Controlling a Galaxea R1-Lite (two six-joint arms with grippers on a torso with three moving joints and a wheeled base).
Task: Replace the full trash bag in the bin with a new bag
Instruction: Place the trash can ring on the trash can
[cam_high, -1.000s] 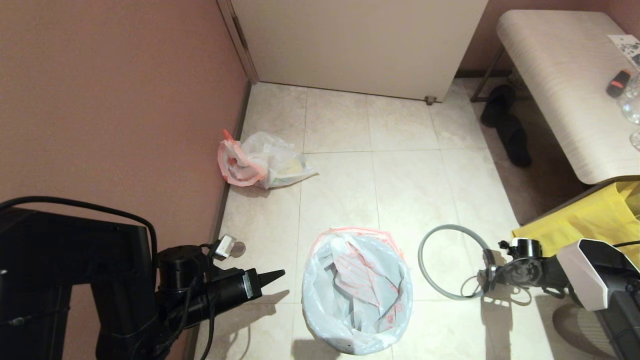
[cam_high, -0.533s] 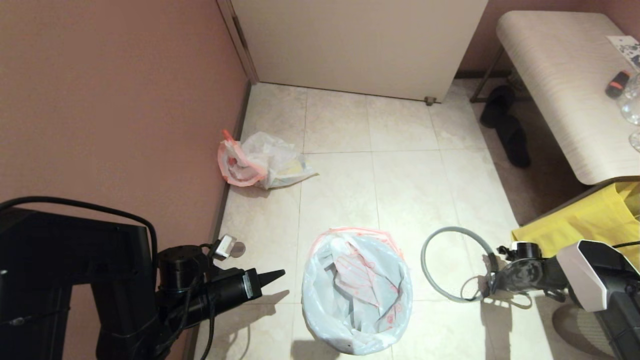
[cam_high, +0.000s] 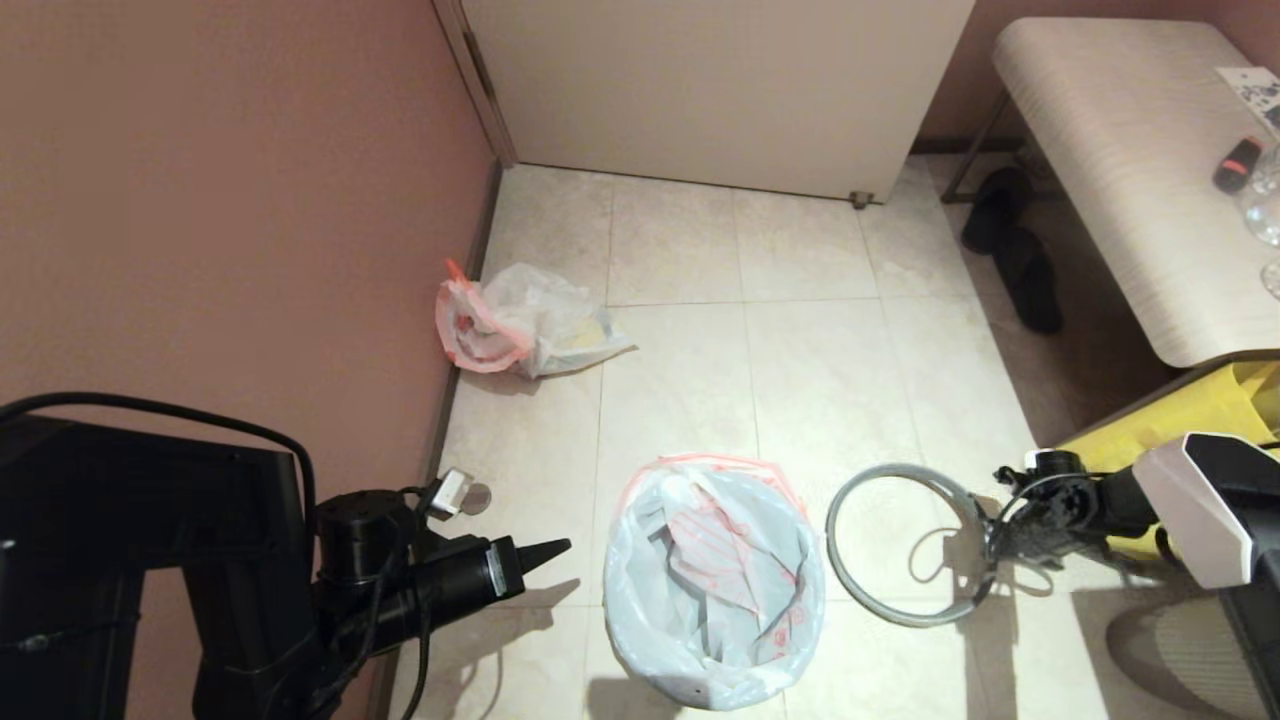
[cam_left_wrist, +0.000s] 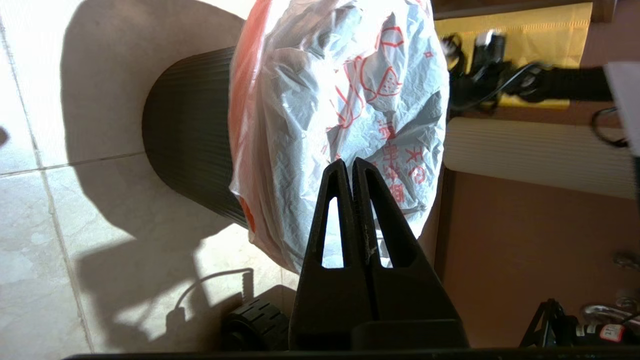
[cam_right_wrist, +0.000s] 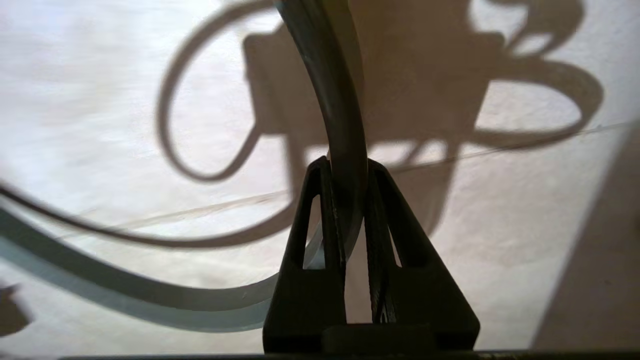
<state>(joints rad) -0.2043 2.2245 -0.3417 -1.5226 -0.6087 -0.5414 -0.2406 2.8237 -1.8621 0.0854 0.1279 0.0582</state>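
The right tool (cam_high: 988, 545) is clamping the grey ring (cam_high: 900, 545) at the ring's 3 o'clock edge, jaws pinched onto the thin band, as the right wrist view confirms (cam_right_wrist: 345, 200). The ring is sitting on or just above the floor tiles (cam_high: 800, 380), at 3 o'clock from the bin (cam_high: 715, 585) and just beside it. The new bag (cam_high: 720, 560) is already lining the bin, its pink-red edge folded over the top and its red print facing up. The full trash bag (cam_high: 525, 325) is lying well apart, at about 11 o'clock from the bin, against the wall.

The step in hand looks to be seating the ring over the bag's folded edge to lock it. To do it well, the ring should be carried level, centred over the bin's mouth before lowering, then pressed evenly so no fold slips out. Gripped at one edge only, the ring is likely to sag or tilt at its far side, so a slow approach helps.

The left tool (cam_high: 545, 550) is waiting at 9 o'clock from the bin, fingers (cam_left_wrist: 367, 210) pressed together and gripping nothing.
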